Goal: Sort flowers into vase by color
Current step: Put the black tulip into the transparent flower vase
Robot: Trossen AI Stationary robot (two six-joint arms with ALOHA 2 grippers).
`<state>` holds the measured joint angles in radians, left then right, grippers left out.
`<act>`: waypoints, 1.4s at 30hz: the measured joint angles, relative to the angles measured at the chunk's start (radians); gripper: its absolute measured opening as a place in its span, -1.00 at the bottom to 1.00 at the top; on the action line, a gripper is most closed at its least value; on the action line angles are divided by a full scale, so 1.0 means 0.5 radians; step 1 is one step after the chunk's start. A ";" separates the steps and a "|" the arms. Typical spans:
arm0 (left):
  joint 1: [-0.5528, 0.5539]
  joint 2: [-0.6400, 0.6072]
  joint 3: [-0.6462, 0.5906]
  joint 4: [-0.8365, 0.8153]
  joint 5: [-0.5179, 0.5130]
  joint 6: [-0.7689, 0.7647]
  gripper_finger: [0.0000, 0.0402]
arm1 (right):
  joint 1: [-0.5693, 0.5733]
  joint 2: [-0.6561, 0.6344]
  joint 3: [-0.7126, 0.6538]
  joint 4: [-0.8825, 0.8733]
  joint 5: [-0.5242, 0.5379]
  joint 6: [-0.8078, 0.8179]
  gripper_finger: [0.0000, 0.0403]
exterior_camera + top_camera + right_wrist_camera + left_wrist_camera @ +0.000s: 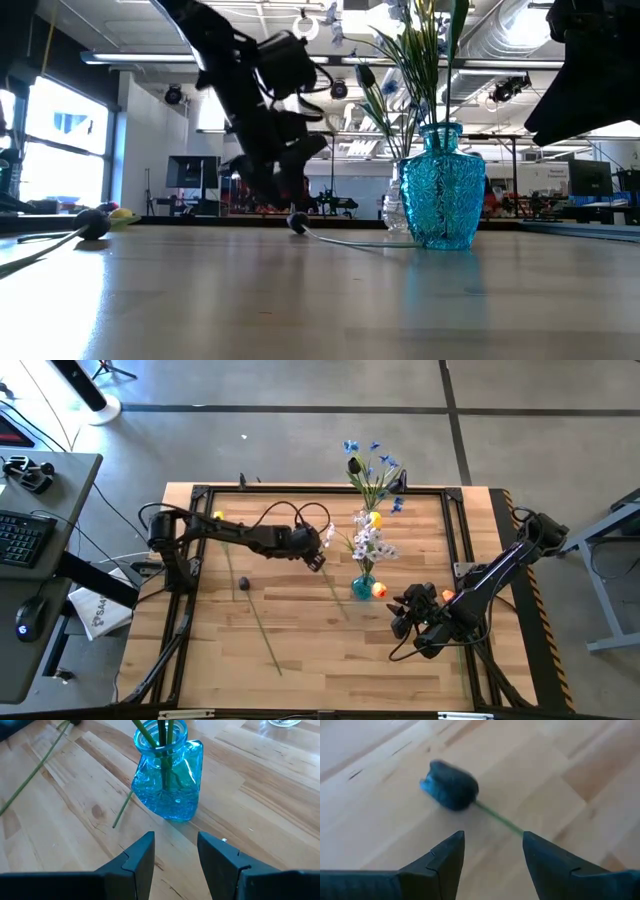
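Note:
A dark blue-black flower head [449, 785] lies on the table. Its thin green stem [500, 818] runs back toward my left gripper's fingers and on toward the blue glass vase [362, 588]. My left gripper [493, 836] hangs open just above that stem, near the head [297, 222], and touches nothing. The blue vase [167, 775] stands upright with several pale, yellow and orange flowers in it. My right gripper [175, 836] waits open to the vase's near right [403, 622]. Another dark-headed flower [243, 583] lies on its side to the left.
A clear vase [375, 495] with blue flowers stands near the far edge, behind the blue vase. A yellow flower head [217, 515] lies at the far left. The long stem [265, 635] of the left dark flower reaches toward the near edge. A black frame [300, 490] borders the table.

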<state>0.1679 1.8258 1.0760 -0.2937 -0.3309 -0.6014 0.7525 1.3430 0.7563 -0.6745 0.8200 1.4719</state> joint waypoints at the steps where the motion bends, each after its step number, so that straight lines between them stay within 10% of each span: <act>1: 0.024 0.026 0.000 0.054 0.039 0.000 -0.09 | 0.000 0.000 0.000 0.002 0.000 0.000 -0.27; 7: 0.130 0.214 0.003 0.275 0.342 0.001 -0.23 | 0.000 0.000 0.000 0.006 0.000 -0.001 -0.27; 29: 0.159 0.266 0.181 0.154 0.218 0.700 -0.96 | 0.000 0.000 0.000 0.007 0.001 0.001 -0.27; 37: 0.057 -0.069 0.120 0.258 0.002 0.946 -0.99 | 0.002 0.000 0.000 0.013 0.027 -0.011 -0.27; 42: -0.043 -0.446 -0.283 0.876 -0.002 1.116 -1.00 | 0.002 0.001 -0.001 0.079 0.126 -0.124 -0.27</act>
<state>0.1465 1.6027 0.9348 0.1444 -0.3320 -0.0435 0.7536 1.3437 0.7559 -0.6351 0.8829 1.4097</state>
